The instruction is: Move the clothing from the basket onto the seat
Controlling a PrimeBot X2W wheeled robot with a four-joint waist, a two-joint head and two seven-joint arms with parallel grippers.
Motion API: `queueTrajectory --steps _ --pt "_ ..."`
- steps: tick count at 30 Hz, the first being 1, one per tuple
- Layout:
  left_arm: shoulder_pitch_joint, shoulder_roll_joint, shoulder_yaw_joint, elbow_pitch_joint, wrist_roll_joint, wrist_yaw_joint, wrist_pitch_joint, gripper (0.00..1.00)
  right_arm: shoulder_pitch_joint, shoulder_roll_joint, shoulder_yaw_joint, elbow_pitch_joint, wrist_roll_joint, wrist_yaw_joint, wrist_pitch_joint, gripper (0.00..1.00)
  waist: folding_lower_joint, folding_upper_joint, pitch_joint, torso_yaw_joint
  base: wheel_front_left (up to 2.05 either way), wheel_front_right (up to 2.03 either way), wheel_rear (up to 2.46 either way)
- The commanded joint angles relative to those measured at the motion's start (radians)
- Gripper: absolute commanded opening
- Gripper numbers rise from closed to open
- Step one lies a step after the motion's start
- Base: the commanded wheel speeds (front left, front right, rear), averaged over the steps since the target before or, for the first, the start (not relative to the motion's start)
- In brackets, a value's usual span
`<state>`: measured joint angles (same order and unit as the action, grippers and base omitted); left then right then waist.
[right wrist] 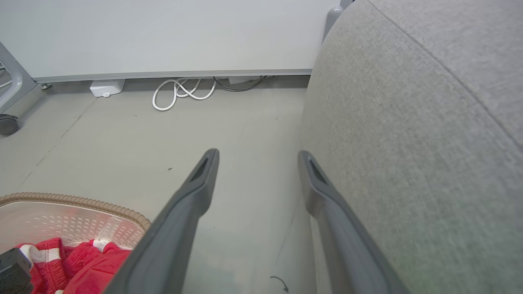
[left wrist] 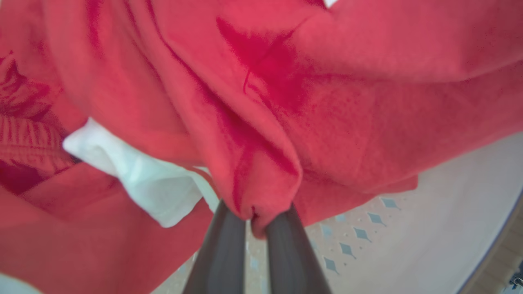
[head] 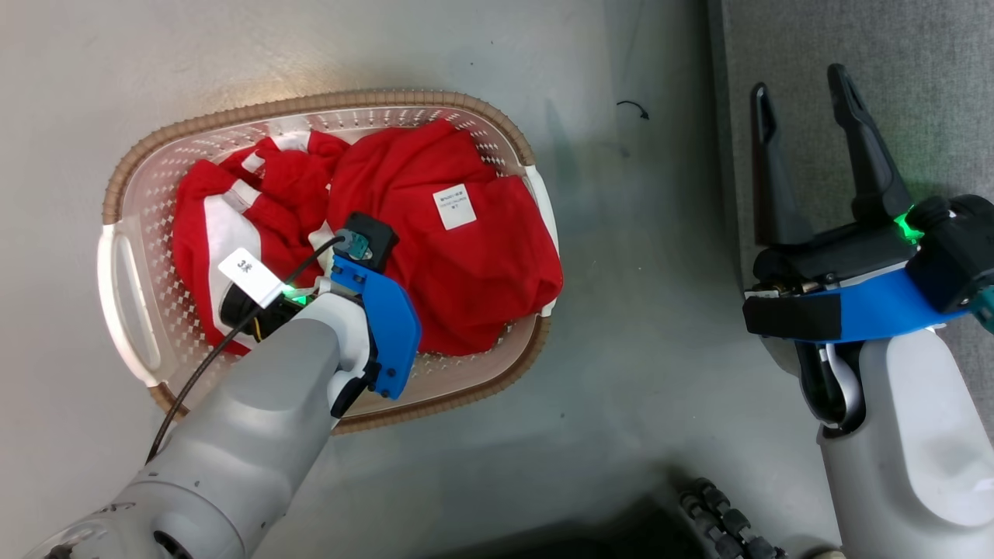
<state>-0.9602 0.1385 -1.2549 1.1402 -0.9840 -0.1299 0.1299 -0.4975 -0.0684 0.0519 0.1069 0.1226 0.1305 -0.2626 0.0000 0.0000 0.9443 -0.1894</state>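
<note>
Left wrist view: a clothing (left wrist: pixel 286 102) fold was pinched by the left gripper (left wrist: pixel 257 208), nearly closed.
Clothing: judged soft, light, limp; bunched folds suited gripping.
Right gripper (head: pixel 800 84): was held wide, empty.

The clothing (head: pixel 458 264) is bright red with white stripes and a white tag (head: pixel 454 206); the basket (head: pixel 147 202) is cream-white, speckled with small holes, under a brown ribbed rim (head: pixel 311 102) — the seat (right wrist: pixel 408 143) is plain light grey, the floor (head: pixel 644 326) a duller grey.

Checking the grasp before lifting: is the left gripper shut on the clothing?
Shut on it: the left gripper pinches a fold of the red clothing between its fingers.
</note>
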Motion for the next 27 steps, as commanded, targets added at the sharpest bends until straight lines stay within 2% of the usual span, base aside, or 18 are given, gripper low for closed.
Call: queueTrajectory --steps 1,12,27 --pt "-0.013 -0.002 -0.005 -0.002 0.003 0.000 -0.017 0.00 -0.016 -0.005 0.001 0.001 -0.002 0.000 -0.003 1.00 0.0000 0.0000 -0.004 0.003 0.00 0.00 0.00" --pt "0.004 0.000 -0.021 -0.014 0.029 -0.001 -0.119 0.00 -0.014 -0.009 0.006 0.018 0.001 0.000 -0.003 1.00 0.0000 0.0000 -0.078 0.018 0.00 0.00 0.00" --pt "0.098 0.008 -0.021 -0.040 -0.032 -0.001 -0.284 0.00 0.058 -0.013 0.007 0.071 -0.015 0.000 -0.003 1.00 0.0000 0.0000 -0.291 0.058 0.00 0.00 0.00"
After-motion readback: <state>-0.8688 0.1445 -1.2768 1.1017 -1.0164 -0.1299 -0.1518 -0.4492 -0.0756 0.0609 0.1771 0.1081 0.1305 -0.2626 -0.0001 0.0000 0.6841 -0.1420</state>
